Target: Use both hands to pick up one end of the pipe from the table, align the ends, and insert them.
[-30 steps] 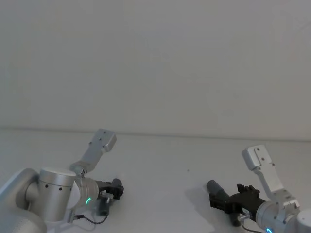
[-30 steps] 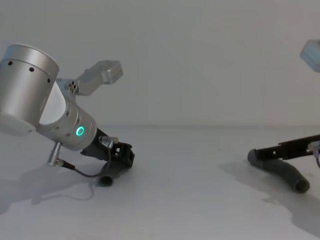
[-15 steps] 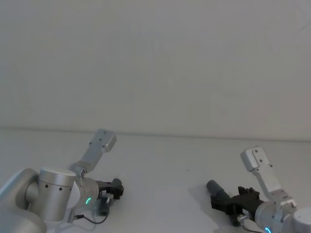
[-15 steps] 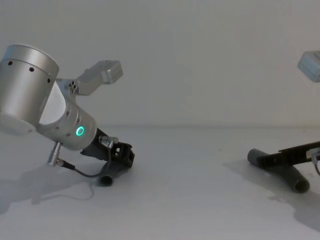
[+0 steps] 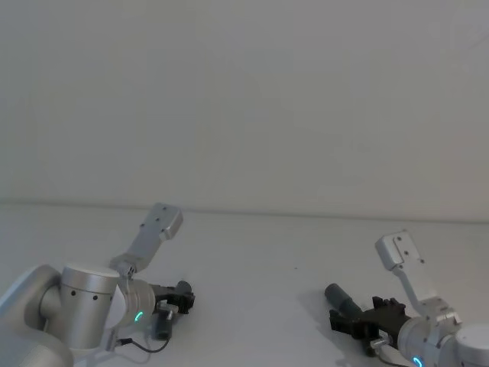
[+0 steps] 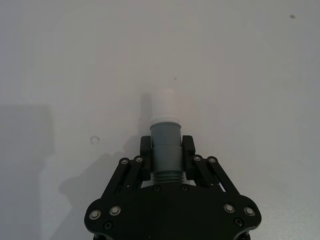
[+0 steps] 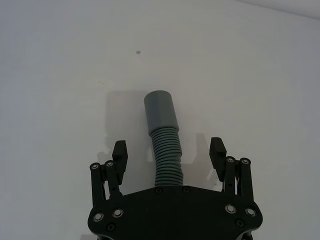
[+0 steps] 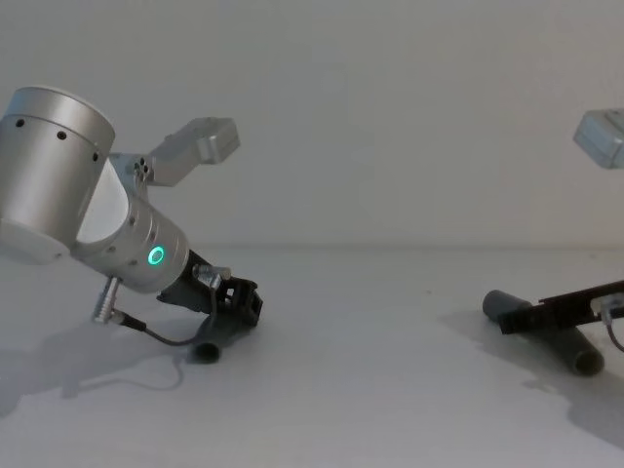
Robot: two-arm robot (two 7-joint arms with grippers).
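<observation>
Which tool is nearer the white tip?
Left. Left tool grips its hose piece just behind the white tip; right tool, open, straddles the other hose piece far off.

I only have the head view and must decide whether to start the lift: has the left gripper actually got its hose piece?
Observer: Yes. In the left wrist view the left gripper is shut on the left hose piece, just behind its white tip.
Operator: And the right one?
Observer: Not gripping. The right gripper is open, its fingers standing clear on either side of the ribbed hose piece.
Operator: Which end faces forward there?
Observer: The wide grey cuff, pointing out beyond the fingertips.
</observation>
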